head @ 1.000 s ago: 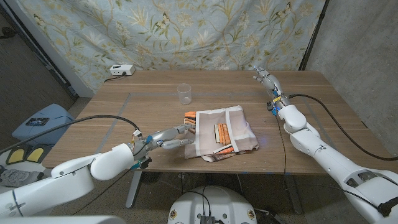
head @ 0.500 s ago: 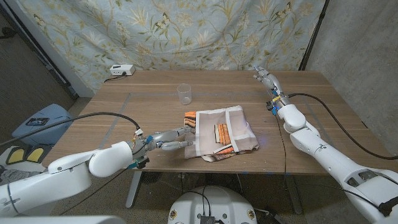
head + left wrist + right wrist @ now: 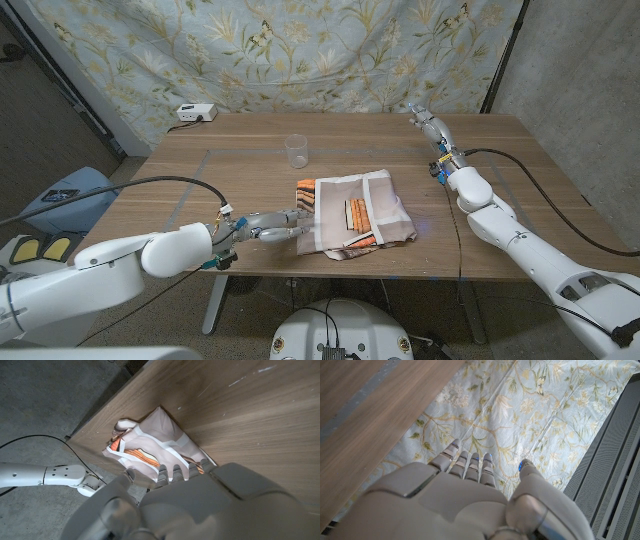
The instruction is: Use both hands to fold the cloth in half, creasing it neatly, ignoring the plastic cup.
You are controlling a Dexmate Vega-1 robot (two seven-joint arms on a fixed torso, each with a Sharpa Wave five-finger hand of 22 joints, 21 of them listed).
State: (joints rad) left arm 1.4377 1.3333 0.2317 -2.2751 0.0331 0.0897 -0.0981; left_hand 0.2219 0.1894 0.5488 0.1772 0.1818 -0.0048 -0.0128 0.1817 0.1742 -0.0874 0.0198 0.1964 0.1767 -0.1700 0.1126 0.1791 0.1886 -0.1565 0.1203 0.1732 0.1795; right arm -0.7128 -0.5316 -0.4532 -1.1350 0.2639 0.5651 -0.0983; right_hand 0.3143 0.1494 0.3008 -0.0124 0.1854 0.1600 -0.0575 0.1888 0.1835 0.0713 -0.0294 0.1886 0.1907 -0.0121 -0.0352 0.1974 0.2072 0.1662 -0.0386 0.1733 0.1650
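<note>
So the pale pinkish cloth with orange stripes and white bands (image 3: 355, 215) is sitting folded and a bit rumpled just right of and below the middle of the head view, close to the near edge of the wooden table (image 3: 200, 180). In the left wrist view the same cloth (image 3: 155, 450) lies bunched near the table's edge, with the orange showing under the top layer.

The left hand (image 3: 268, 224) comes in from the lower left of the head view and sits low over the table, fingertips reaching to the cloth's left edge. Its fingers are stretched out toward the fabric. In the left wrist view the fingers (image 3: 176, 473) line up right against the cloth's edge; the hand is open and it's not pinching any fabric.

The right hand (image 3: 428, 127) is way off in the upper right of the head view, near the far right part of the table, well apart from the cloth. Fingers are extended and it's holding nothing. In the right wrist view the right hand (image 3: 470, 490) has its fingers straight and side by side, pointing at the floral backdrop sheet (image 3: 530, 415).

A clear plastic cup (image 3: 296, 150) stands upright above and left of the cloth, apart from it. A small white box (image 3: 195, 113) sits at the table's far left corner.
</note>
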